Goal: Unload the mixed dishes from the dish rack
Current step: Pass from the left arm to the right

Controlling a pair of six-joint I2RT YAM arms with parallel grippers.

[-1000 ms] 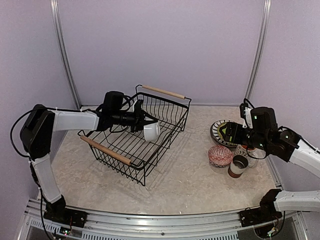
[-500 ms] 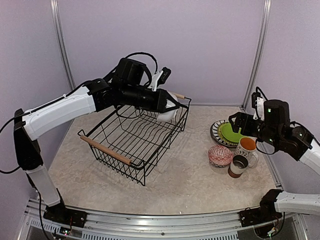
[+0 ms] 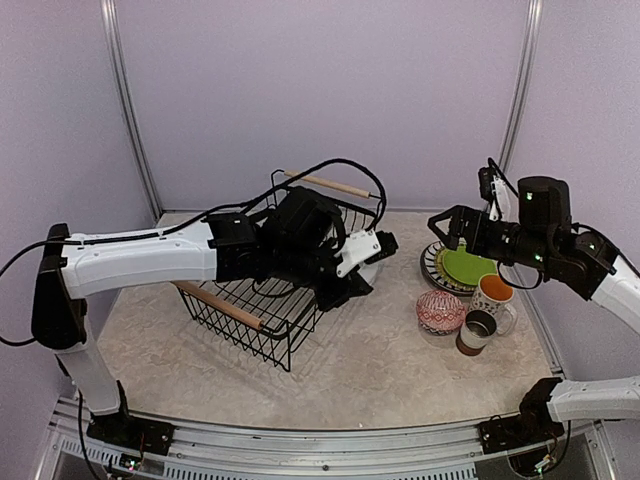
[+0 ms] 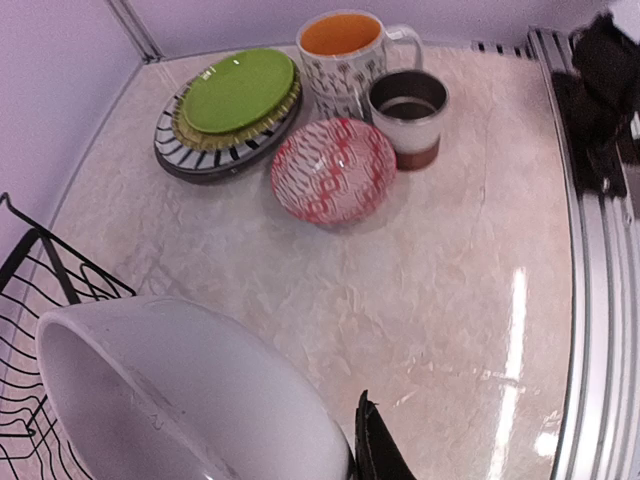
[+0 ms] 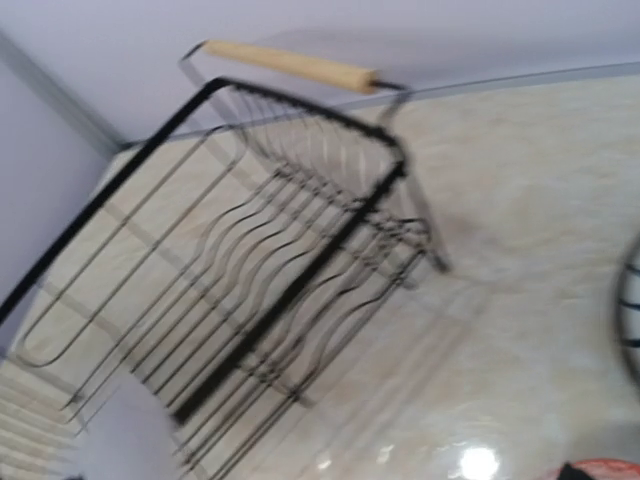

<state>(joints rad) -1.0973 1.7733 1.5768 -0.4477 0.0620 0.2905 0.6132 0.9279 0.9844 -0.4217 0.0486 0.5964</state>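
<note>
The black wire dish rack (image 3: 250,330) with wooden bar handles sits left of centre on the table, and the left arm reaches across it. The left gripper (image 3: 368,264) is closed on a plain white cup (image 4: 190,400), held off the table just past the rack's right side. To the right, well apart from the rack, stands a tight group of dishes. A black-and-white striped plate (image 4: 172,160) carries a lime green plate (image 4: 238,90). Near them are a red-patterned white bowl (image 4: 335,170), an orange-lined white mug (image 4: 345,60) and a small brown mug (image 4: 408,115). The right gripper (image 3: 447,228) hangs above the plates' left edge; its jaws stand wide open.
</note>
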